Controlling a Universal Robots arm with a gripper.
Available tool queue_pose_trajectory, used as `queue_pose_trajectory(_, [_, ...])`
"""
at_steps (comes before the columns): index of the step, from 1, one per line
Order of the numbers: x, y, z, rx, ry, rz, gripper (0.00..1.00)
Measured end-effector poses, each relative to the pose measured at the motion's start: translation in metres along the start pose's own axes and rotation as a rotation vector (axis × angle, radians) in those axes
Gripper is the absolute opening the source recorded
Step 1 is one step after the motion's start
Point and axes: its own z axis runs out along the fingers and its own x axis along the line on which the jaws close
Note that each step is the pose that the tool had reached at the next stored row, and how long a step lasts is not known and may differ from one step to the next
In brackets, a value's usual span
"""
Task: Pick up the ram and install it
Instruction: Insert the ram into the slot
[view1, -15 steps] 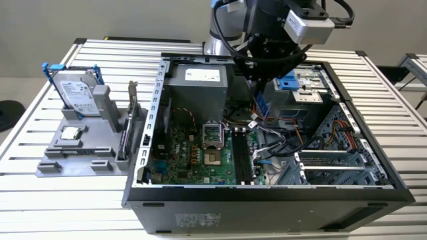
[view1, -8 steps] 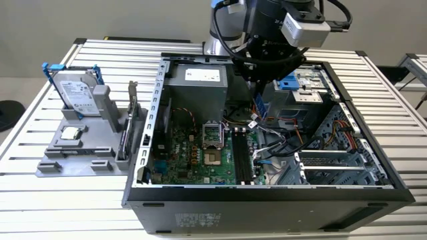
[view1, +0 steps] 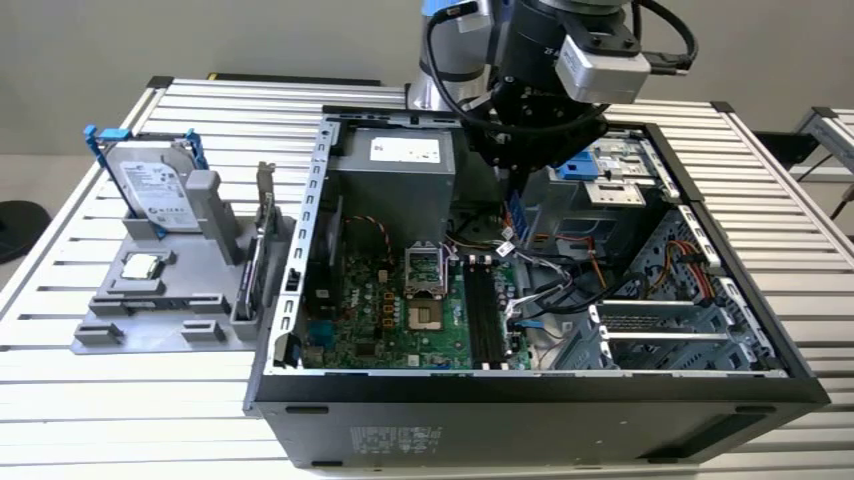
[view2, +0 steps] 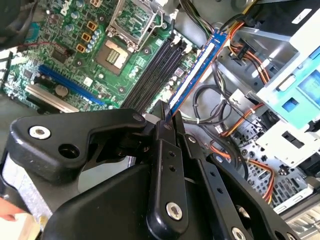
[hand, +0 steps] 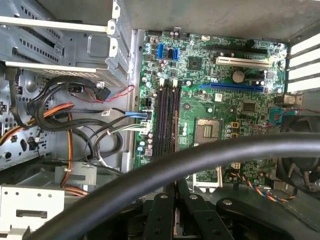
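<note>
Black jointed gripper (view2: 167, 119), lower centre of the second wrist view: fingers pinched on about the middle of the ram (view2: 196, 75), a long thin blue circuit-board stick, carried above the green motherboard (view2: 75, 55). Pickup done; seating pending. Long black memory slots (hand: 167, 120) unfilled. Contact point partly hidden behind finger links; chips indistinct.
</note>
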Motion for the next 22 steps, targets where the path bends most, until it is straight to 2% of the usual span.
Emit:
queue_pose_trajectory(10, [0.0003, -0.0003, 0.0085, -0.0004, -0.0001, 0.003, 0.00])
queue_pose_trajectory(22, [0.0006, -0.0006, 0.0169, -0.0086, -0.0005, 0.004, 0.00])
